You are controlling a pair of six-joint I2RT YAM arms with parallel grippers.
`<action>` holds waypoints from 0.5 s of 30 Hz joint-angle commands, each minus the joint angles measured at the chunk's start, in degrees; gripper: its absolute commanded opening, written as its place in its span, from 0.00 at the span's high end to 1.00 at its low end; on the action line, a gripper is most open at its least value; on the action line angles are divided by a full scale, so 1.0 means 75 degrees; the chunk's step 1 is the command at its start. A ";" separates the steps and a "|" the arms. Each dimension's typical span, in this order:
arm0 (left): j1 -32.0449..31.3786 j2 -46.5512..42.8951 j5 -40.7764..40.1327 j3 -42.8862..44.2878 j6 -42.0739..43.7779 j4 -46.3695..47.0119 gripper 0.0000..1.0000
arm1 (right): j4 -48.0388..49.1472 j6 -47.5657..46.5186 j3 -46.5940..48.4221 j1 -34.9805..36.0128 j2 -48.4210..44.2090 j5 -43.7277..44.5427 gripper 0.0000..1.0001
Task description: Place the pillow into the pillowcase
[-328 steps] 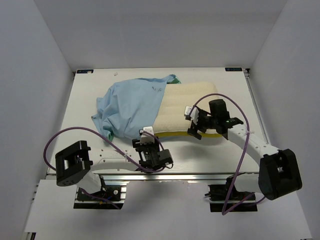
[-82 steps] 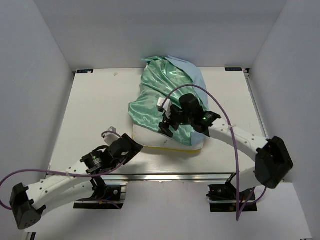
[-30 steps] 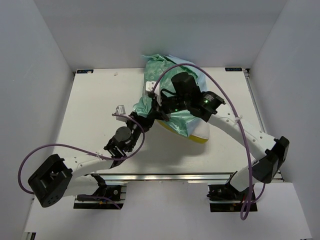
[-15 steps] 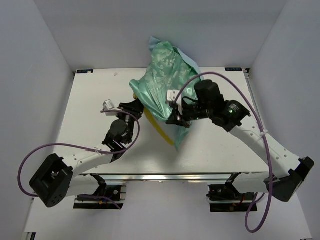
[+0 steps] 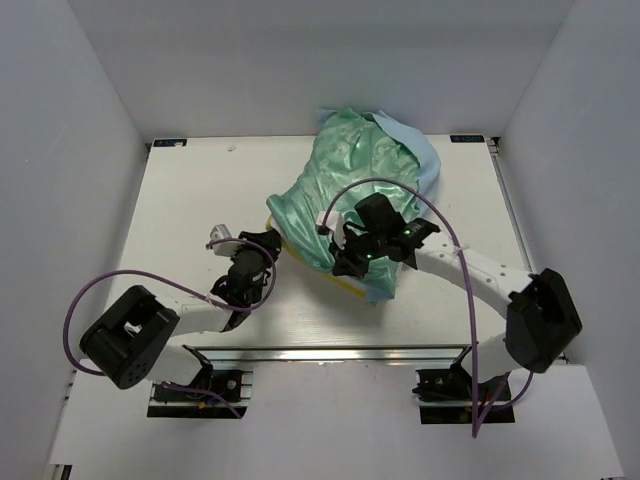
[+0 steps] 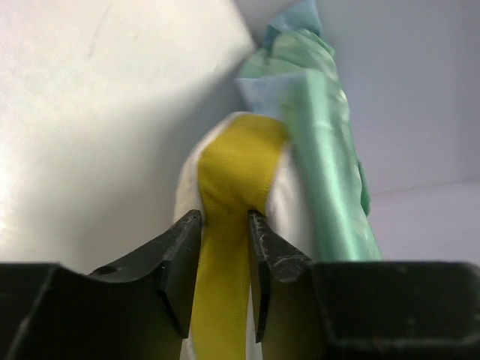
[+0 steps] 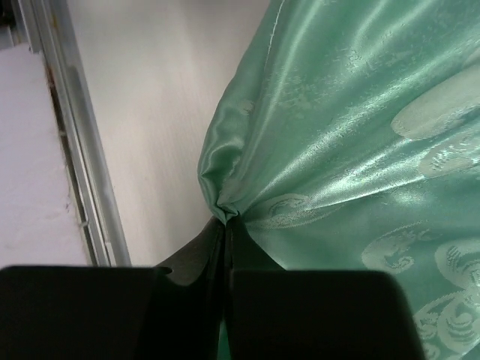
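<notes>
Glossy satin pillowcase (image 5: 350,185); matt cloth pillow (image 6: 225,195).

A white table (image 5: 170,220) stands between pale walls (image 5: 60,150); an aluminium rail (image 5: 330,352) runs along its near edge.

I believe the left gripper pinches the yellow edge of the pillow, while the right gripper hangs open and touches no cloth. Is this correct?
Not quite. The right gripper is not open: the right wrist view shows it shut on a fold of the green pillowcase. The left gripper does pinch the yellow edge of the pillow.
</notes>
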 commanded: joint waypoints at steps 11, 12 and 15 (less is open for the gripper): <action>0.0045 0.1136 0.2200 -0.0090 -0.0177 0.1881 0.40 | 0.0408 0.1540 0.2300 0.0609 0.1793 -0.1412 1.00; 0.0045 0.1288 0.2387 -0.0172 -0.0130 0.2336 0.36 | 0.0420 0.1645 0.2312 0.0597 0.1863 -0.1377 0.98; 0.0045 0.1173 0.2506 -0.0522 -0.0083 0.3100 0.31 | 0.0105 0.1377 0.2231 0.0376 0.1713 -0.0476 0.65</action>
